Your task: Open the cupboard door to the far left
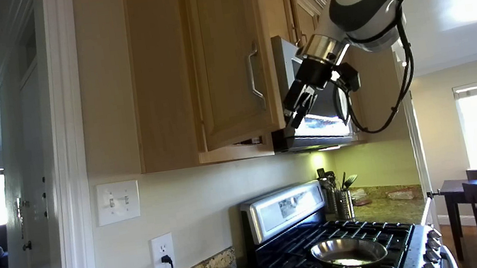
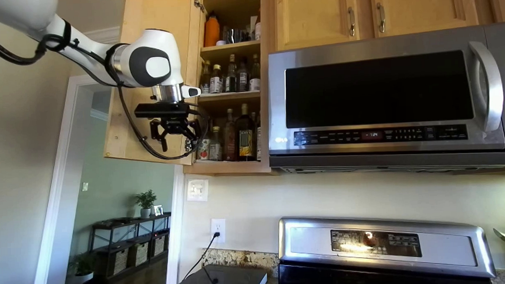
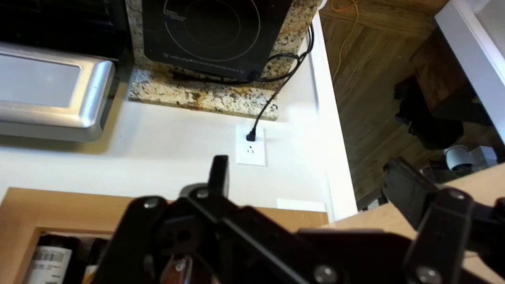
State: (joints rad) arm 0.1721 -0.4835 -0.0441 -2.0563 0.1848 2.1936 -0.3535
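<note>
Arm [image 1: 368, 1]: slanting in from the upper right in an exterior view, standing well above the stove [image 1: 285, 211] and sloping down toward its tip.
Wrist [image 2: 169, 92]: angling steeply down in an exterior view, aiming the pincer [image 3: 303, 163] floorward.
Pincer spread: gaping wide, standing with both fingers [image 3: 406, 193] well apart in the wrist view, framing pale wall [image 3: 292, 173] and white trim [image 3: 332, 138] between.
Cupboard door [image 1: 229, 61]: hanging high on the wall, swung well out, sitting left of the microwave [image 2: 379, 91] in an exterior view.
Door's facing: turning the framed front and slim metal handle [image 1: 252, 73] to the camera in an exterior view; presenting the bare inner side [image 2: 128, 138] likewise in an exterior view.
Long axis: running vertically, matching the upright line of the handle near the free edge.
Hinges [image 2: 188, 145]: joining door to cupboard [image 2: 224, 169] on the side away from the microwave, leaving the free edge jutting into the room.
Shelves [image 2: 230, 94]: carrying rows of bottles [image 2: 245, 136], showing plainly.
Pincer to door: hanging near the free edge, fingertips [image 1: 301, 114] pointing down and away; not showing whether touching.
</note>
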